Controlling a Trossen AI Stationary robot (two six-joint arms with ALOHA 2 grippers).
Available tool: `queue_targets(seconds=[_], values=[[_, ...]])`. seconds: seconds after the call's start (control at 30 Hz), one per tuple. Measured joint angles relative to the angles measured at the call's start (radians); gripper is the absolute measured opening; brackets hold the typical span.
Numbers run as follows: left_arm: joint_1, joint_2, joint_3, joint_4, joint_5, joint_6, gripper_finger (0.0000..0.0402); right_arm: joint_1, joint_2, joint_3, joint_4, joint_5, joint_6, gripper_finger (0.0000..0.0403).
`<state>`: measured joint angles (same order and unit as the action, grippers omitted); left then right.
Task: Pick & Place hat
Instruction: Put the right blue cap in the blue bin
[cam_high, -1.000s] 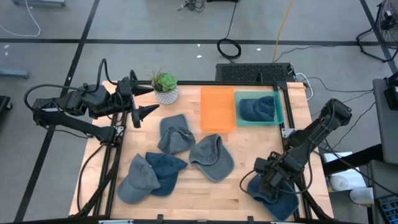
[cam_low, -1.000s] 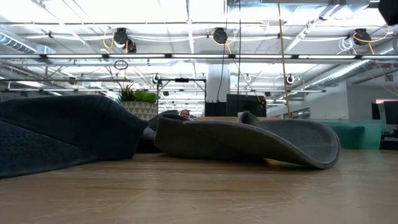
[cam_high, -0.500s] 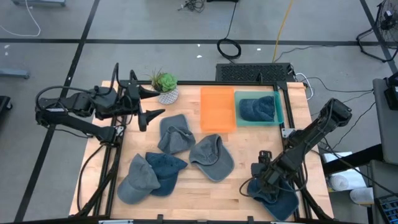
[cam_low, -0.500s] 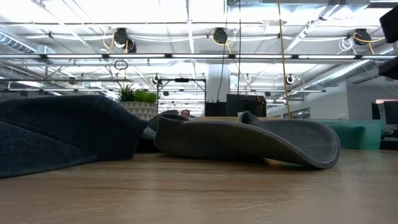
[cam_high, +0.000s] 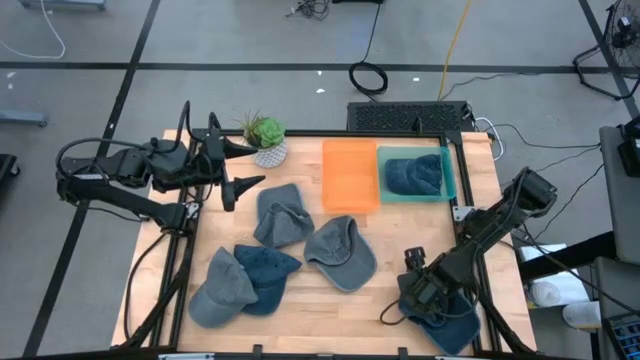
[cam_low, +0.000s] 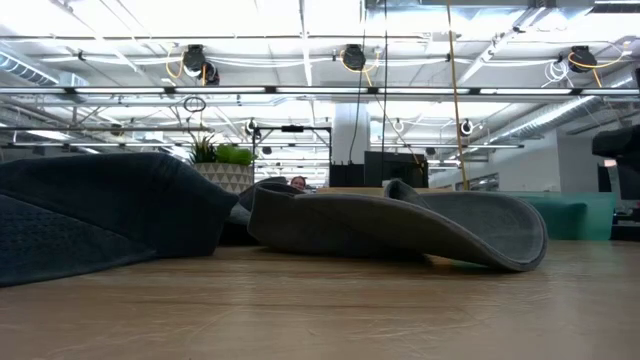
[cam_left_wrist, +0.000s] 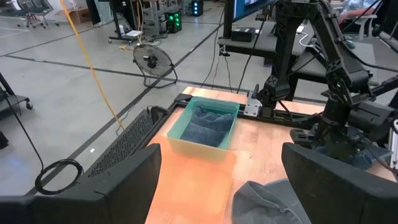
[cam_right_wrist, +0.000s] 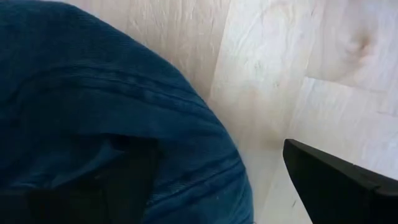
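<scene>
high view gives the full spread: the right gripper (cam_high: 418, 292), fingers apart, pressed low over a dark blue hat (cam_high: 445, 318) at the worktop's (cam_high: 400, 240) near right corner, arm covering most of it. right wrist view shows just that hat's ribbed corduroy (cam_right_wrist: 106, 124) on pale wood. left gripper (cam_high: 232, 166) hangs spread wide beside the potted plant (cam_high: 266, 138). left wrist view looks into the teal bin (cam_left_wrist: 205, 127), soft blue fabric inside.

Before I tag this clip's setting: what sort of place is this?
Probably an open industrial lab or workshop: exposed ceiling trusses, a floor fan on bare concrete, and equipment racks behind the wooden table.
</scene>
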<state>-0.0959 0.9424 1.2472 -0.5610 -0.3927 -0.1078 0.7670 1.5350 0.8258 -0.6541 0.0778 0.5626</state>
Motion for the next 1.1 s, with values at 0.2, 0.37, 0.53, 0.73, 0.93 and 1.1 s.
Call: queue_targets(seconds=[0.2, 0.37, 0.53, 0.73, 0.93, 1.1], values=[[0.0, 0.0, 0.0, -0.002, -0.003, 0.0, 0.034, 0.0, 0.004, 0.001, -0.001, 0.004, -0.006, 0.031], [0.0, 0.0, 0.0, -0.016, -0.016, 0.0, 0.034, 0.0, 0.006, 0.001, 0.003, 0.001, -0.011, 0.0228], [0.0, 0.0, 0.0, -0.021, -0.016, -0.001, 0.034, 0.0, 0.006, 0.001, 0.016, -0.001, -0.003, 0.0126], [0.0, 0.0, 0.0, -0.021, -0.016, -0.001, 0.034, 0.0, 0.007, 0.001, 0.047, -0.002, 0.006, 0.0019], [0.0, 0.0, 0.0, -0.022, -0.025, -0.007, 0.034, -0.012, 0.004, 0.002, -0.003, -0.001, 0.011, 0.0016], [0.0, 0.0, 0.0, -0.03, -0.053, -0.026, 0.034, -0.039, -0.032, 0.004, -0.125, 0.056, 0.07, 0.001]])
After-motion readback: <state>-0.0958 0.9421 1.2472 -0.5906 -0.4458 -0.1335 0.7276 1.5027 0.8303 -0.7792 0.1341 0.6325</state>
